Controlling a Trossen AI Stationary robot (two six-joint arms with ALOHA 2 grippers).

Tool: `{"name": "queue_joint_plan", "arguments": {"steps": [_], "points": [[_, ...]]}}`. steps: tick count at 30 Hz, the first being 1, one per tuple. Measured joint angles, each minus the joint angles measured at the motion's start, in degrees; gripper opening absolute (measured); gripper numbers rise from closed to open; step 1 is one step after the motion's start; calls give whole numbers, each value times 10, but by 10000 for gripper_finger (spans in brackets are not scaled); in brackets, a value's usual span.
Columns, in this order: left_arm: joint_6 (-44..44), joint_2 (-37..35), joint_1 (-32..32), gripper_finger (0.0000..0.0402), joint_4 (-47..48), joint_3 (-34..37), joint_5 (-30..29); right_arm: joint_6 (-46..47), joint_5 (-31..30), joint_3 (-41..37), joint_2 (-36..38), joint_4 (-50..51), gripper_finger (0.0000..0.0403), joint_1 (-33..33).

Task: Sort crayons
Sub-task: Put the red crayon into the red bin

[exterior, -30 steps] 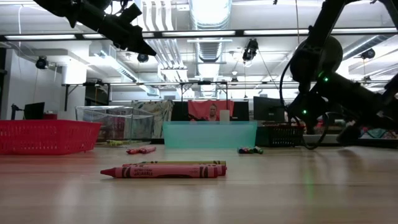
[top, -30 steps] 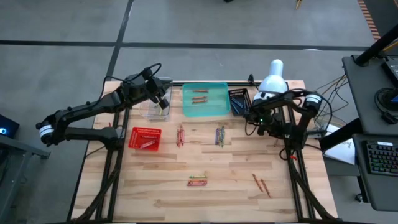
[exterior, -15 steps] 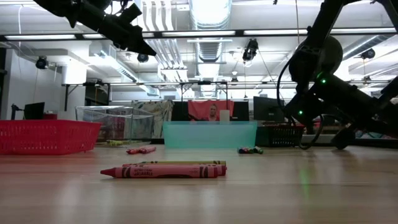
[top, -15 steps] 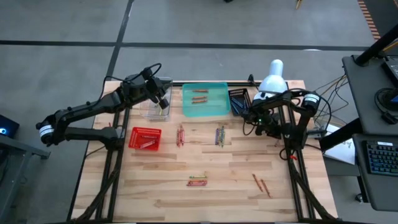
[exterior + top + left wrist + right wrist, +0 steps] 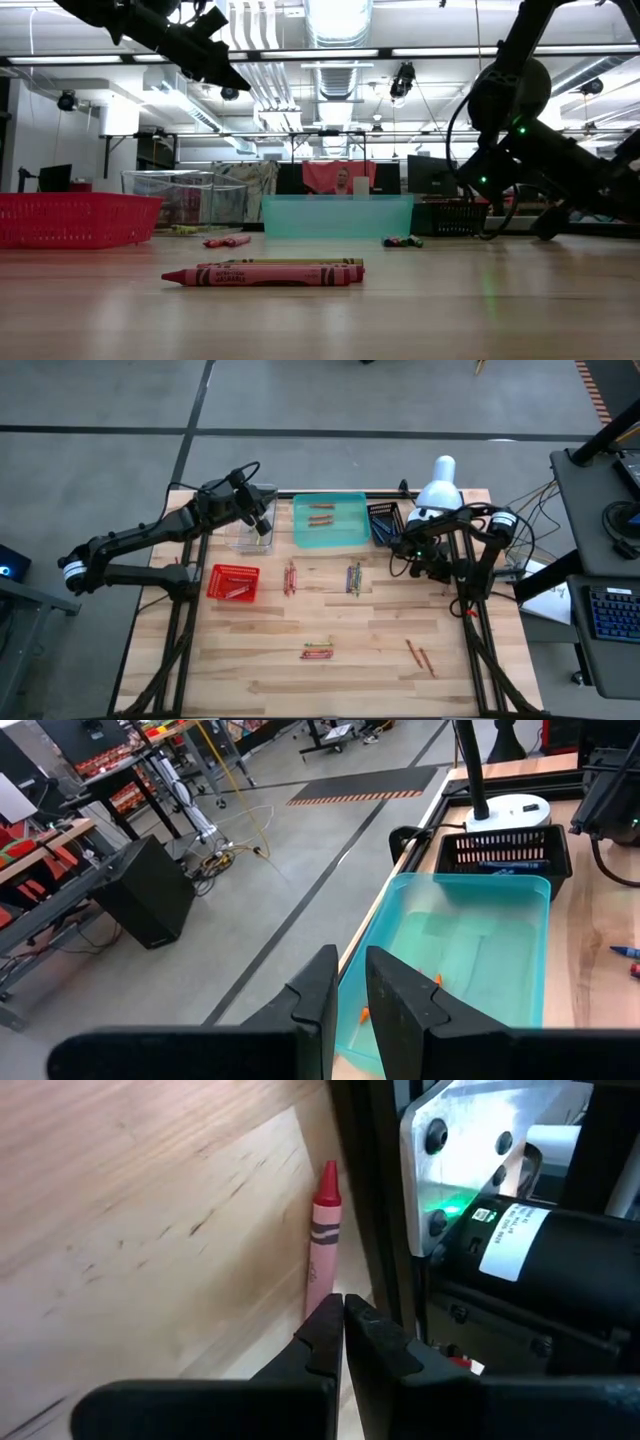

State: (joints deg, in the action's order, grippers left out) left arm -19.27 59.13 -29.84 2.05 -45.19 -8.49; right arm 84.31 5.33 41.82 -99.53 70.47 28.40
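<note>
Right wrist view – right claw [image 5: 343, 1312] pressed together, red crayon [image 5: 321, 1245] partly hidden behind, left claw [image 5: 348, 982] nearly closed.

Crayons [image 5: 318, 651] lying flat in small clusters across the wooden table, reds, purples, orange trio in teal tray [image 5: 352, 536]

teal tray [image 5: 330, 520] and black basket [image 5: 384, 522] rear, crayons on tabletop [image 5: 370, 635] front

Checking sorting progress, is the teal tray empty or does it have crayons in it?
Not empty. The teal tray holds a few orange-brown crayons lying flat on its floor, seen from above.
</note>
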Motion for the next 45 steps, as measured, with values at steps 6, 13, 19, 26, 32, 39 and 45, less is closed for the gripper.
{"name": "queue_joint_plan", "arguments": {"steps": [6,13,19,26,32,39,45], "points": [[0,0,0,39,3,0,0,9,-8,20,64,-4,9,-5],[4,0,0,39,3,0,0,20,-37,31,117,30,9,-8],[7,0,0,39,2,0,0,-79,-34,33,139,-27,9,-16],[27,0,0,39,25,0,1,-86,-24,37,153,-249,9,-71],[40,0,2,39,30,0,2,-69,-69,51,142,-266,9,-85],[50,0,2,39,31,0,2,-183,-79,78,144,-267,9,-88],[57,0,2,39,32,0,2,-612,-60,116,144,-258,9,-103]]}}
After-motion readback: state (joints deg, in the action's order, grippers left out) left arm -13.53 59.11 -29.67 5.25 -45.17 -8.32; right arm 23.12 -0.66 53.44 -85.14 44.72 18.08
